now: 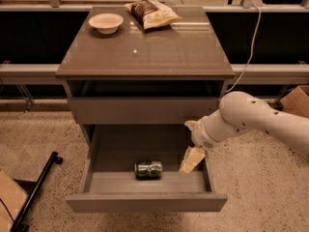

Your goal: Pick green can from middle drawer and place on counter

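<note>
Green can [148, 170] on its side in open middle drawer [145, 202], just left of gripper [192, 159]; gripper open or closed, cannot tell.

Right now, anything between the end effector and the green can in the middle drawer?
Nothing visible. The end effector hangs inside the open middle drawer, by the side wall nearest the arm; the green can lies on its side near the drawer's centre front, with only bare drawer floor between them.

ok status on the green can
Gripper low over middle drawer, right side. Green can lying on its side beside it, untouched. Nothing between them.
</note>
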`<state>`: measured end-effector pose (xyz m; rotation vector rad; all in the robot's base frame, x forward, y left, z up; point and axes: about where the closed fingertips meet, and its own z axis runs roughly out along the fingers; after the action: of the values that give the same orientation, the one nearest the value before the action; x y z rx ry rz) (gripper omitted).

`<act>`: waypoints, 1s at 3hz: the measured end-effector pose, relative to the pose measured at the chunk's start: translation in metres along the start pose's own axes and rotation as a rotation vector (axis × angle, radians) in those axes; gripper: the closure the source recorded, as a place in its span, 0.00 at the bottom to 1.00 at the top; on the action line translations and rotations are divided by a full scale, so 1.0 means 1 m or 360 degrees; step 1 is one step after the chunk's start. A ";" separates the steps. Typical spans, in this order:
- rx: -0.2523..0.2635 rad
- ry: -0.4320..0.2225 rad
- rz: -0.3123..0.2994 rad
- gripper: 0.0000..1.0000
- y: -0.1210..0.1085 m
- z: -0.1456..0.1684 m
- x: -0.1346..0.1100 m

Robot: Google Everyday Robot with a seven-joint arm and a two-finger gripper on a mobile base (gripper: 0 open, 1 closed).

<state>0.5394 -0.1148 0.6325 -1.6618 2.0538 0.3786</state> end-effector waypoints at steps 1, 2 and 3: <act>0.0006 -0.0043 0.0045 0.00 0.001 0.030 0.004; -0.0005 -0.0136 0.0085 0.00 -0.007 0.077 0.006; -0.0060 -0.0214 0.0136 0.00 -0.014 0.129 0.012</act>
<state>0.5747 -0.0645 0.5175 -1.5295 2.0338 0.5459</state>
